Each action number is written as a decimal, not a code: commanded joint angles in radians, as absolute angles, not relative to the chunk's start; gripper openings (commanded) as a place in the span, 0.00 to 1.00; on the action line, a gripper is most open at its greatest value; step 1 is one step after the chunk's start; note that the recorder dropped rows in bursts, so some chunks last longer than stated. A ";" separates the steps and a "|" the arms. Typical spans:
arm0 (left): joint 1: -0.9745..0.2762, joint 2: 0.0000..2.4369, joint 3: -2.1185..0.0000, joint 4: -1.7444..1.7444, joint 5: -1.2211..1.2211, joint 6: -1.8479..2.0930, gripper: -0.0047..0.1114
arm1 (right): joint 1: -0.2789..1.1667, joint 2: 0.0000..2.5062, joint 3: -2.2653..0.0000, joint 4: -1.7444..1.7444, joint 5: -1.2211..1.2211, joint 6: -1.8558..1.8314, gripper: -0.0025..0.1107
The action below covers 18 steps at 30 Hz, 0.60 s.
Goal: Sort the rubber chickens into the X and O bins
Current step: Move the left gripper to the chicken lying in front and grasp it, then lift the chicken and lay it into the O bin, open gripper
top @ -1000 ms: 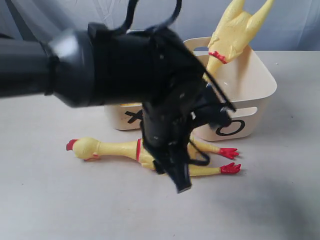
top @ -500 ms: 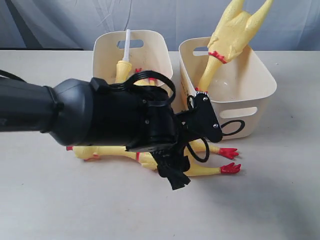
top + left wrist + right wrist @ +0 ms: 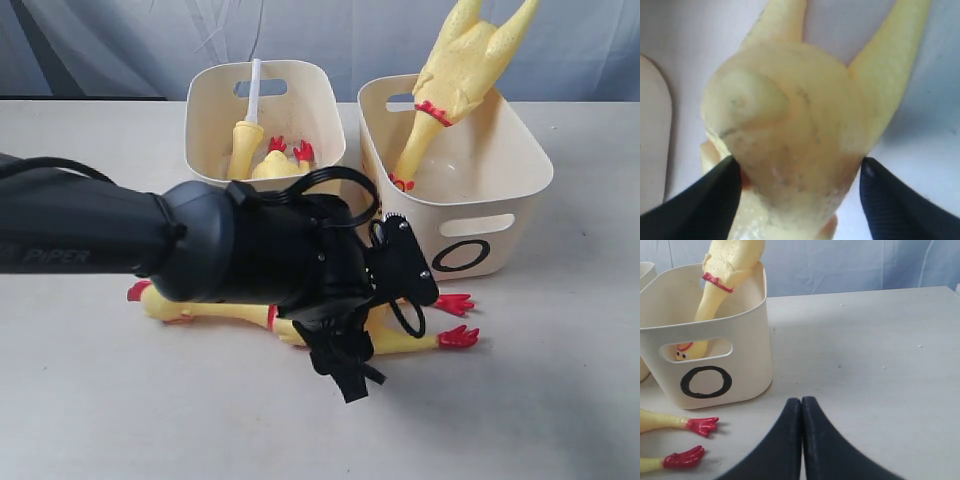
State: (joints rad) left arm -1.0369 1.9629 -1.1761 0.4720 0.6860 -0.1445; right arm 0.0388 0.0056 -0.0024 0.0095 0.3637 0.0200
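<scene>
The chicken (image 3: 205,312) on the table (image 3: 560,400) is the one in play: it lies flat on its side, with its neck and head trailing out one side of the left gripper (image 3: 800,165) and its red feet (image 3: 455,338) out the other. The jaws straddle the fat middle of the body with a black finger (image 3: 710,200) against each flank. That reads to me as a grip, though the bird is not yet off the table. Taking it by the belly makes sense, since that is the thickest and best balanced part, and neck and legs can droop evenly. Just beyond the jaws stand the two bins, side by side. The O bin (image 3: 530,215) holds a chicken (image 3: 460,70) plunged head down, legs poking high above the rim. The second bin (image 3: 205,120) has its mark hidden behind the left arm (image 3: 200,250), and holds a yellow piece with a white tube (image 3: 247,135) plus another chicken (image 3: 280,160) showing red. My worry is that both front walls sit right beside the grasp, so any lift must clear a rim, and those upturned legs crowd the O side. The right gripper (image 3: 801,401) hangs low over bare table with its jaws pressed together on nothing. It is near the O bin, and the feet lie off to the left.
</scene>
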 commanded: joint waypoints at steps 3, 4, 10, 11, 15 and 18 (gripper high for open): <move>-1.039 1.972 -1.156 0.285 0.901 -0.142 0.04 | 0.042 0.000 0.000 0.010 0.363 0.020 0.02; -1.039 1.964 -1.156 0.265 0.920 -0.142 0.04 | 0.042 0.000 0.000 0.010 0.363 0.020 0.02; -1.039 1.837 -1.156 0.242 0.884 -0.157 0.04 | 0.042 0.000 0.000 0.010 0.363 0.020 0.02; -1.039 1.805 -1.156 0.228 0.854 -0.159 0.04 | 0.042 0.000 0.000 0.010 0.363 0.020 0.02; -1.039 1.650 -1.158 -0.037 0.758 -0.080 0.04 | 0.042 0.000 0.000 0.010 0.363 0.020 0.02; -1.039 1.541 -1.172 -0.210 0.701 0.059 0.04 | 0.042 0.000 0.000 0.010 0.363 0.020 0.02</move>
State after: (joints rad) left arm -1.0369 1.6409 -1.1558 -0.0573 0.7679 -0.0442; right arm 0.0388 0.0056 -0.0024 0.0095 0.3637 0.0200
